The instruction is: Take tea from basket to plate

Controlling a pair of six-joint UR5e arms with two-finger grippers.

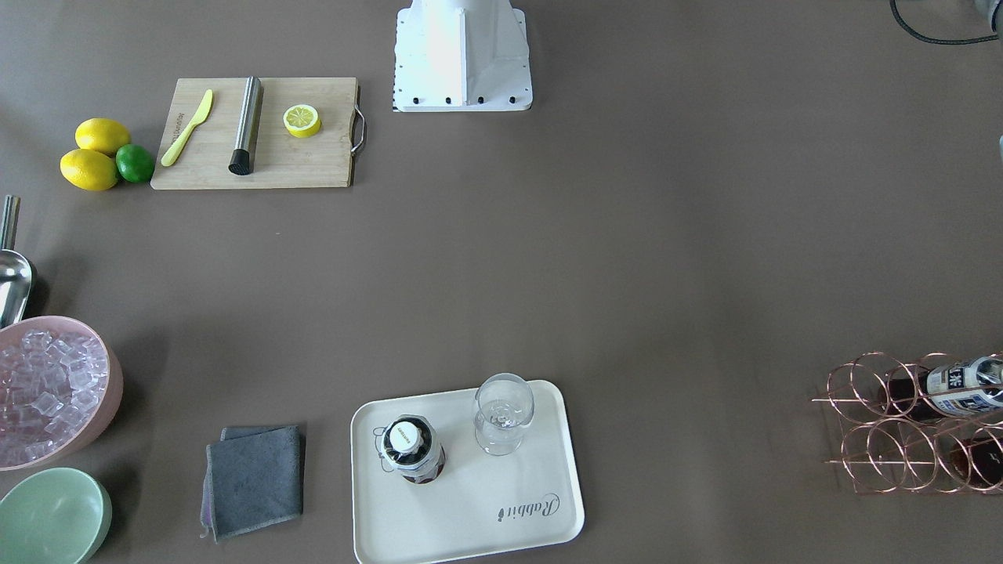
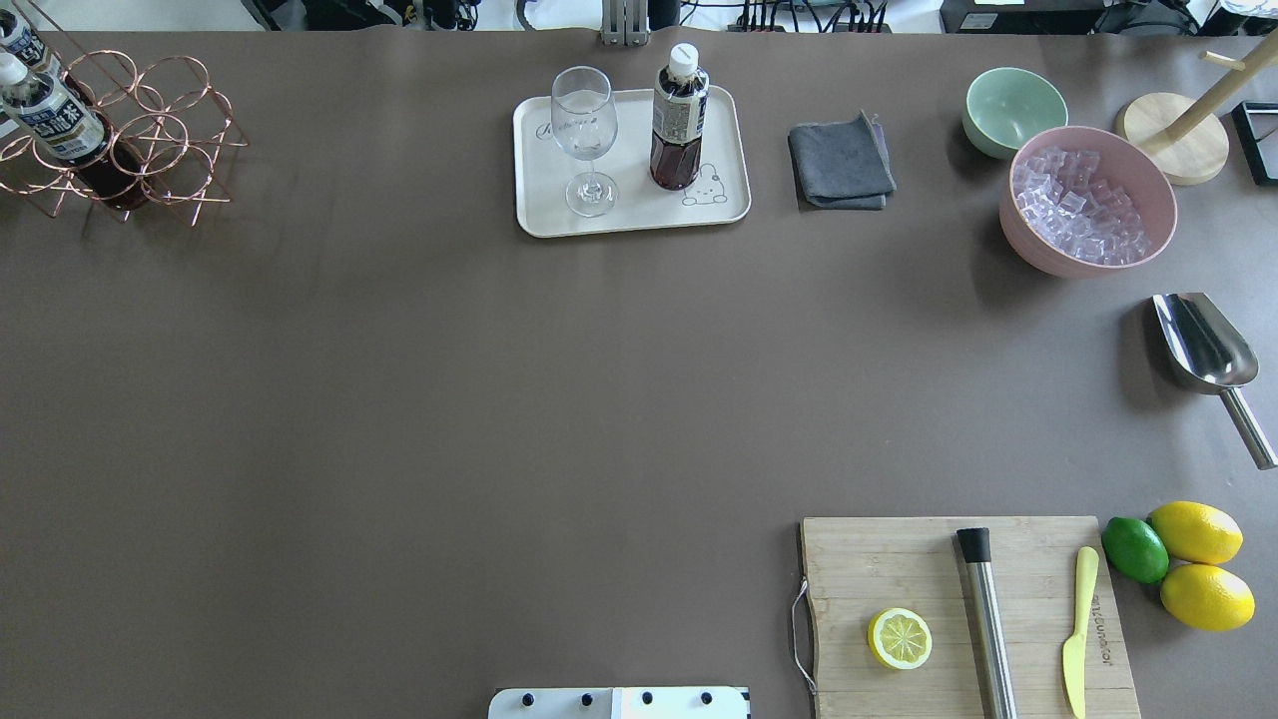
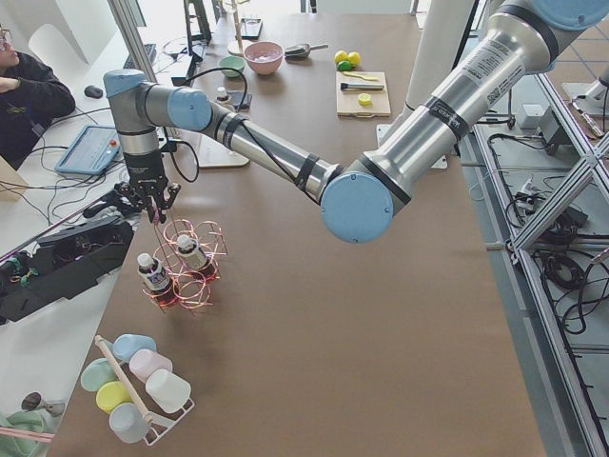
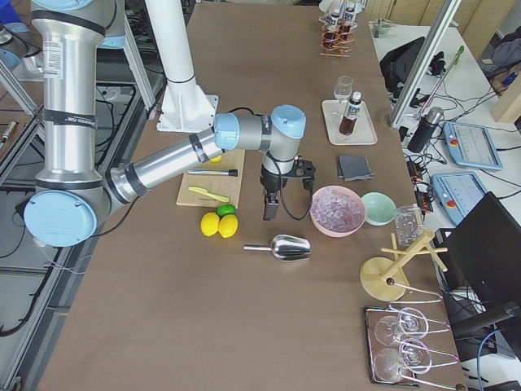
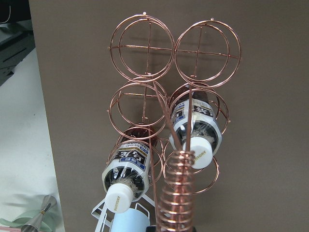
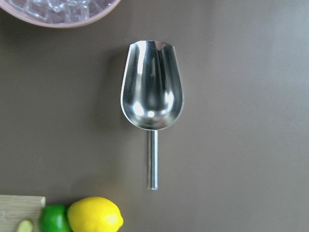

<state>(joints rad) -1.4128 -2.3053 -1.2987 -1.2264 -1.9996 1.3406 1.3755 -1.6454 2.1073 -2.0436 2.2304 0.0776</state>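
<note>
One tea bottle (image 2: pixel 679 120) stands upright on the cream plate (image 2: pixel 639 215), beside a clear glass (image 2: pixel 584 130); it also shows in the front view (image 1: pixel 413 450). Two more tea bottles (image 5: pixel 128 174) (image 5: pixel 195 130) sit in rings of the copper wire basket (image 2: pixel 150 140) at the table's far left corner. My left gripper (image 3: pixel 152 195) grips the top of the basket's handle (image 5: pixel 178 193). My right gripper (image 4: pixel 269 212) hovers over a steel scoop (image 6: pixel 152 92); its state cannot be told.
A pink bowl of ice (image 2: pixel 1088 200), a green bowl (image 2: pixel 1013 110) and a grey cloth (image 2: pixel 841 160) lie right of the plate. A cutting board (image 2: pixel 958 609) with lemon half, muddler and knife sits near right, with lemons and a lime (image 2: pixel 1188 559) beside it.
</note>
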